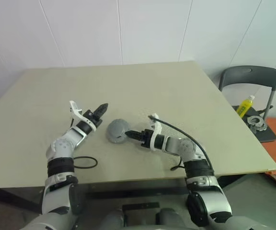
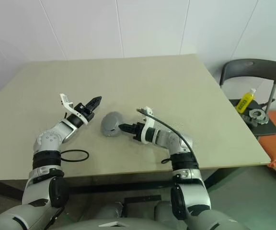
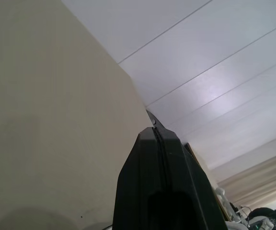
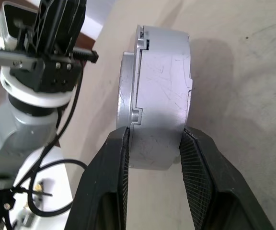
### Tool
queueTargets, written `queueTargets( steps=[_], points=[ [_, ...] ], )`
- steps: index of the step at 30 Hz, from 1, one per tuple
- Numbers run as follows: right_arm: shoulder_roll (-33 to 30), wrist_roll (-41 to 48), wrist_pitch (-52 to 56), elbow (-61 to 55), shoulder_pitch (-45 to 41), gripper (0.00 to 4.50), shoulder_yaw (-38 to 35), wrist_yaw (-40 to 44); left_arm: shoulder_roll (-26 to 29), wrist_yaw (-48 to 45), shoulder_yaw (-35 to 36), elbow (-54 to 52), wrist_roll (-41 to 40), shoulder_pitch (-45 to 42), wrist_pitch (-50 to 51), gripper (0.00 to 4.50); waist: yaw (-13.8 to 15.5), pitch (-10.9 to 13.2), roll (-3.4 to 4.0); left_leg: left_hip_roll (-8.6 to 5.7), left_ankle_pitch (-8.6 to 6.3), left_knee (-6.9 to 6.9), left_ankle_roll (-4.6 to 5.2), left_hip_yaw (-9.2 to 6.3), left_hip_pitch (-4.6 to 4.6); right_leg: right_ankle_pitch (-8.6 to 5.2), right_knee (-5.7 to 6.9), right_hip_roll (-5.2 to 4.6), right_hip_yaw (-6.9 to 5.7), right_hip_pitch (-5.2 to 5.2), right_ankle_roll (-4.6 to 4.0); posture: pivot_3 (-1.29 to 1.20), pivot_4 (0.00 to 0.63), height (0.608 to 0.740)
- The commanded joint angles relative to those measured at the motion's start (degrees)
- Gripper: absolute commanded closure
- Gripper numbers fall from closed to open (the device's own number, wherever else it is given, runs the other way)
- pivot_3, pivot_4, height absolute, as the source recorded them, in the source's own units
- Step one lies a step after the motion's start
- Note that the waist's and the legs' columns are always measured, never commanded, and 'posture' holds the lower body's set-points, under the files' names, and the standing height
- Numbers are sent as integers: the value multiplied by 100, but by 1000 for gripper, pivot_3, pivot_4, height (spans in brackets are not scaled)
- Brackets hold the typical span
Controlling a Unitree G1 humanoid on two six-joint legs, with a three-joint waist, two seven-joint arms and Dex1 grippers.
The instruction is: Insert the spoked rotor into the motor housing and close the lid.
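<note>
A beige worktop [image 1: 186, 91] spreads wide and largely bare beneath 2 robot arms, its far edge against a white panelled wall and its near edge just ahead of the robot. At left, a black cable loop [image 1: 84, 163] lies close to the near edge beside the left arm. The left gripper [image 1: 101, 109] hangs above the surface with its 2 black fingers pressed together, holding nothing, and points toward the middle of the worktop; open surface lies all around it. Just to its right, apart from it, sits 1 round grey metal assembly [image 1: 116, 130], the motor housing with the lid [image 4: 128, 110] set against it, held roughly flat with its round face up; the right wrist view shows a stepped seam running between the 2 halves. The spoked rotor cannot be made out. The right gripper [image 1: 130, 134] reaches in from the right and is clamped across the thickness of this assembly, 1 finger [image 4: 110, 177] on each flat face. A black cable arcs over the right forearm. The far half and the right side of the worktop are open up to the right edge. Beyond that edge stands 1 grey folding chair [image 1: 253, 84], with 1 yellow bottle [image 1: 246, 105] and 1 small metal part [image 1: 256, 122] on its seat.
</note>
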Motion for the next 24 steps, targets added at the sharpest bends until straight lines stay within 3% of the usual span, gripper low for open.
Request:
queueTargets(
  steps=[1, 10, 11, 14, 24],
  points=[
    [134, 544, -112, -50, -446, 3296, -521, -17, 12, 5, 112, -96, -189, -64, -13, 4500, 1, 0, 0, 0, 0, 0, 0, 0, 0, 0, 0, 0, 0, 0, 0, 0, 0, 740],
    [164, 841, -648, 450, -1060, 3296, -1192, -137, 26, 433, 554, -329, -796, 40, 415, 4500, -19, 0, 0, 0, 0, -2, 0, 0, 0, 0, 0, 0, 1, -1, 0, 0, 0, 740],
    [174, 849, -716, 505, -1124, 3296, -1216, -129, 44, 511, 505, -417, -758, 116, 474, 4321, -25, 0, 0, 1, 0, -3, 0, 0, 0, 0, 0, 0, 1, -1, 0, 0, 0, 740],
    [210, 864, -891, 670, -1279, 3296, -1241, -85, 66, 625, 381, -681, -737, 396, 647, 3682, -28, 0, 0, 1, 0, -3, 0, 0, 0, 0, 0, 0, 7, -3, 0, 0, 0, 740],
    [288, 861, -1184, 1057, -1554, 3296, -1190, 23, -385, 1308, 1031, -771, -1709, 552, 828, 254, -2, 0, 0, 0, 1, 0, 0, -1, -1, 2, 1, 0, 10, -2, -3, 0, 0, 740]
  ],
)
